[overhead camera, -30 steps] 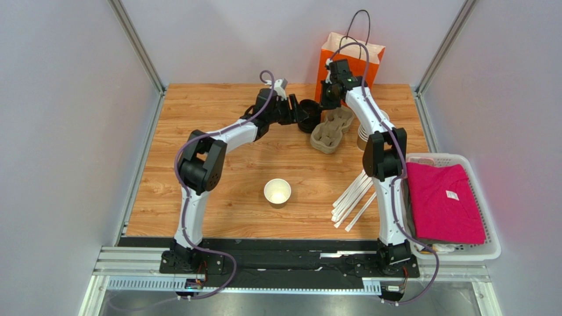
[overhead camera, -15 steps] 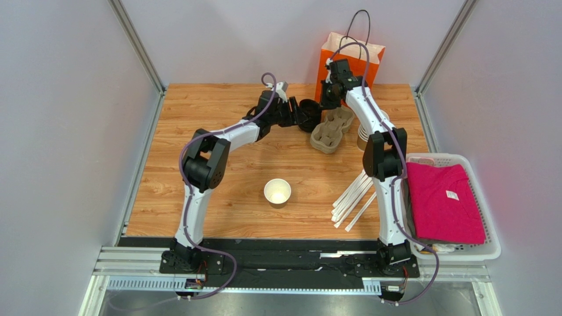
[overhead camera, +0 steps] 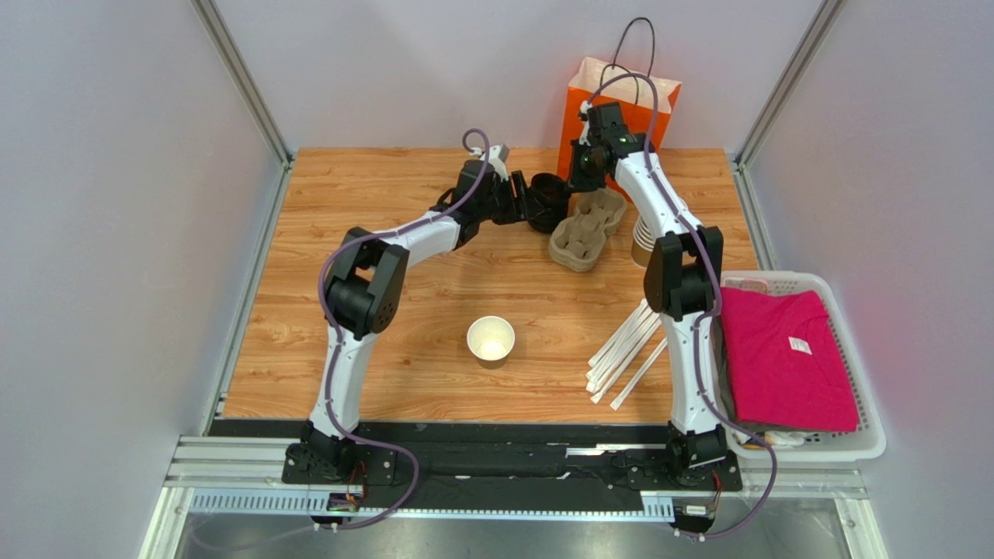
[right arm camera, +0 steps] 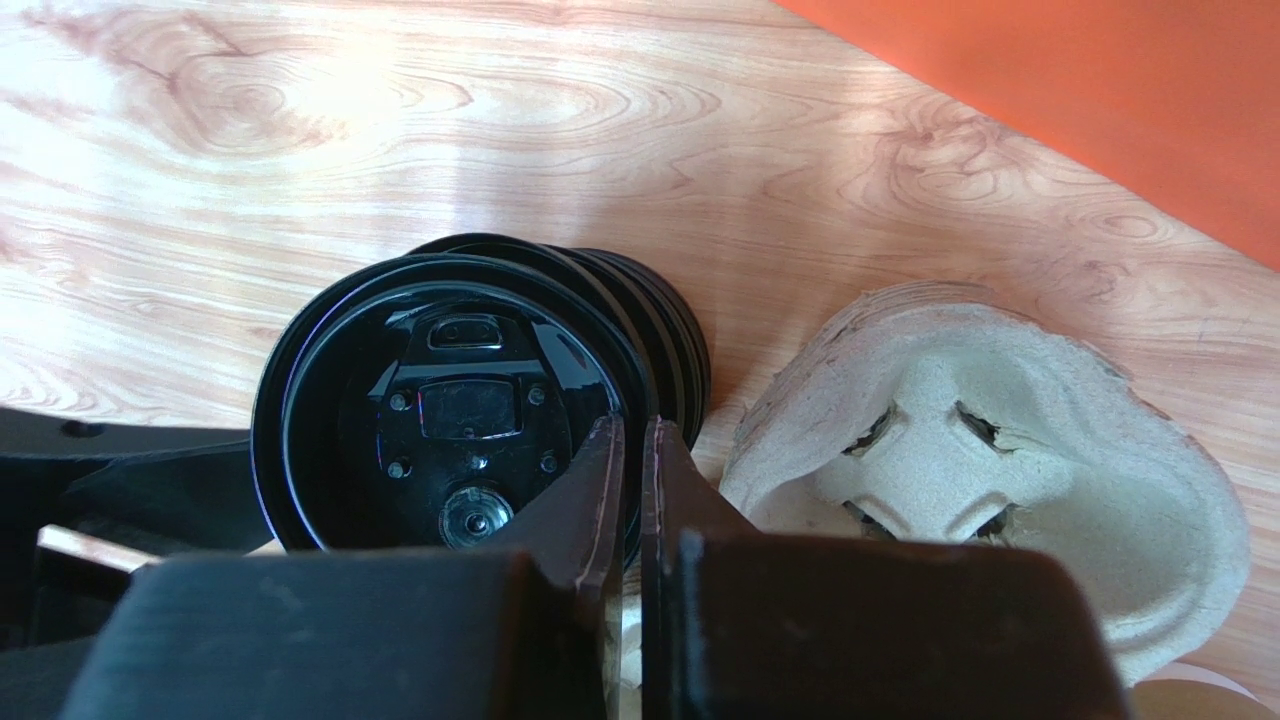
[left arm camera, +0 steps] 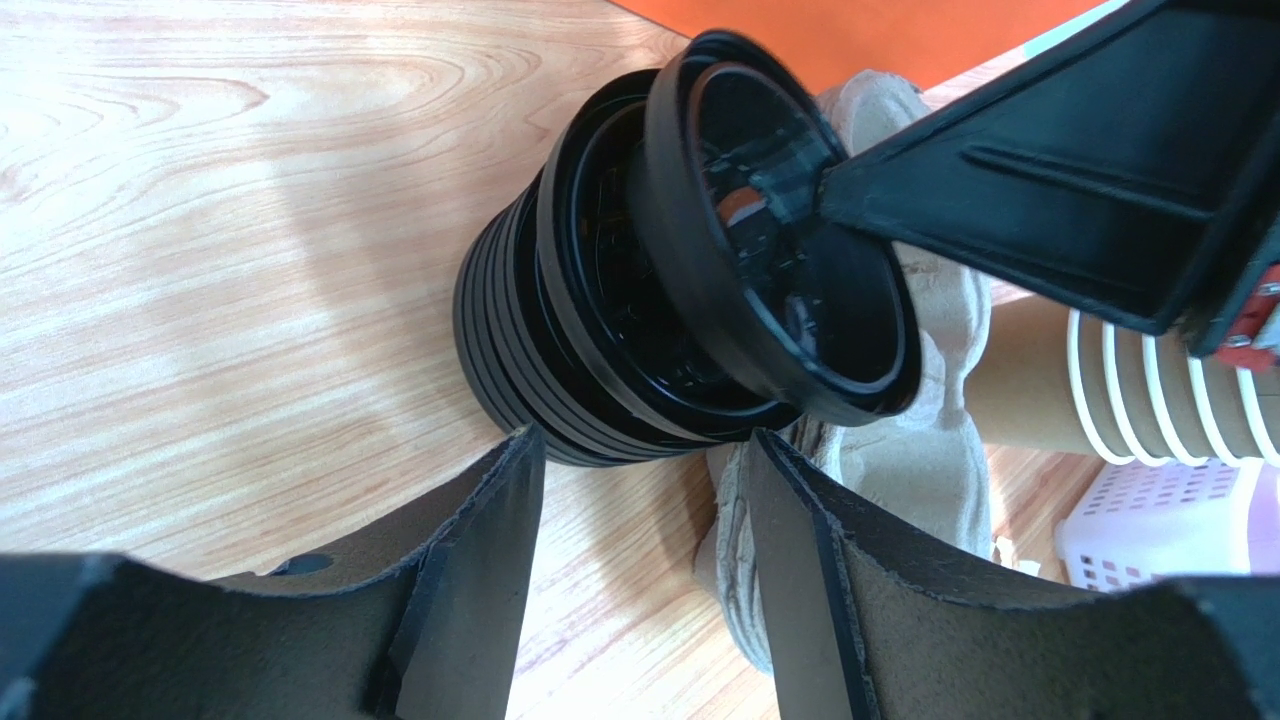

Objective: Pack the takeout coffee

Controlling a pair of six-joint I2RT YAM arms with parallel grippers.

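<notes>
The paper cup is seen open and lidless, well apart from the stack of black lids, on the side of the arms' bases, presumably so that a lid can be brought to it. The left gripper is held just beside the stack with its jaws parted, probably to steady it (whether the pads touch it cannot be made out). The outermost lid is tilted off the stack, its rim pinched by the clenched right gripper, so that a single lid is separated. Just right of the stack, a pulp carrier is partly covered. Beyond the stack, the inside of the orange bag is partly in view.
</notes>
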